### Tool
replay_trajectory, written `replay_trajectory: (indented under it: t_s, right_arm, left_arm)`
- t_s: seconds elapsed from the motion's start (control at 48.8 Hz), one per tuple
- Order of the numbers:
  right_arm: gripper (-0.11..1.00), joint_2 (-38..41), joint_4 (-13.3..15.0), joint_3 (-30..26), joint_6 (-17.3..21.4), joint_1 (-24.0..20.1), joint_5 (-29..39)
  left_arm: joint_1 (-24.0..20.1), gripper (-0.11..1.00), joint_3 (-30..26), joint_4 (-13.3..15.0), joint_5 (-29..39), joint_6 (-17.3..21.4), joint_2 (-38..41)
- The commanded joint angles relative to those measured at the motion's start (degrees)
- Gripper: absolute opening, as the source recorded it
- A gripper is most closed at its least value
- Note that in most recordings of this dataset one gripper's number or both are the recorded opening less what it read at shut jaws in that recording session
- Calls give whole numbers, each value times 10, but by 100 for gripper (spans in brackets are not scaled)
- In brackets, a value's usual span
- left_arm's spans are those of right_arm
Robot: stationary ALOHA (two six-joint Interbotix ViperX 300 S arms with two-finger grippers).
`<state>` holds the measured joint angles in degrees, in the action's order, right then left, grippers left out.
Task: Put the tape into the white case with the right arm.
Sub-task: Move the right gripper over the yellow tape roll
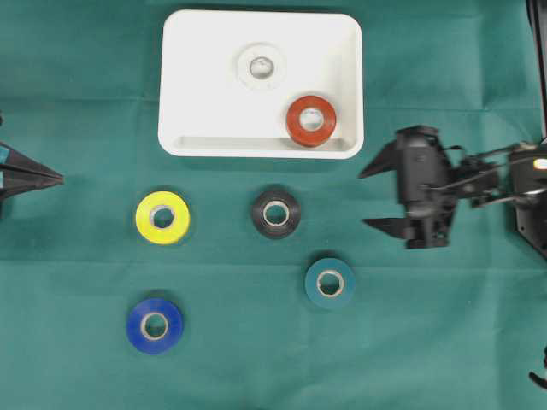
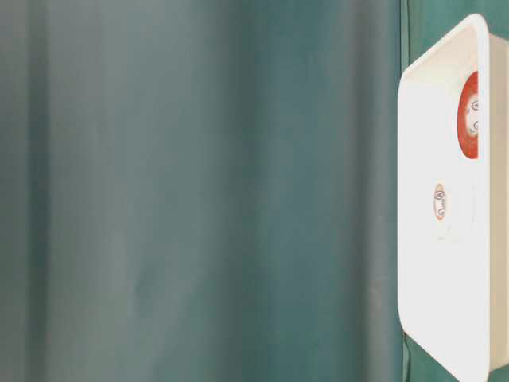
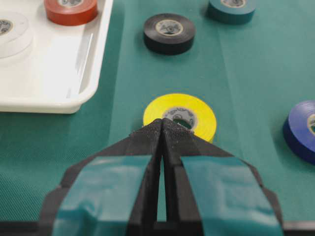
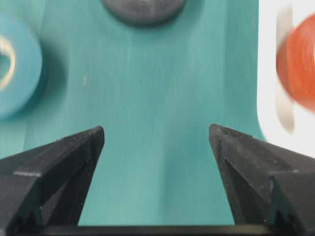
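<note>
Inside white case (image 1: 197, 77): red tape (image 1: 310, 120)

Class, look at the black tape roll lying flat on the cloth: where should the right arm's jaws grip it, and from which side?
Grip the black tape roll across its outer rim from above; it lies flat with free cloth all around, so the open right gripper fits.

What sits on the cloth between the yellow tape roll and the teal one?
The black tape roll lies between the yellow roll and the teal roll, clearest in the overhead view.
</note>
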<state>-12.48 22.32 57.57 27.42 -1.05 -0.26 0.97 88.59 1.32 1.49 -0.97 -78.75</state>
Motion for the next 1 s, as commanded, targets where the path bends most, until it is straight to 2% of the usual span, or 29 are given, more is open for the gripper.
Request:
replay_trajectory:
  t_s: [0.0, 0.328, 0.738, 0.984]
  right_arm:
    - [52, 30, 3, -45, -2, -2, -5]
    - [52, 148, 33, -185, -11, -8, -11]
    - [52, 260, 33, -342, -10, -19, -8]
    - [52, 310, 33, -416, -7, -25, -4]
  left_arm:
    - [-1, 0, -6, 1, -5, -1, 4]
    - [-2, 0, -5, 1, -5, -1, 5]
    - [-1, 0, -5, 1, -5, 0, 4]
    - [-1, 0, -5, 1, -6, 0, 4]
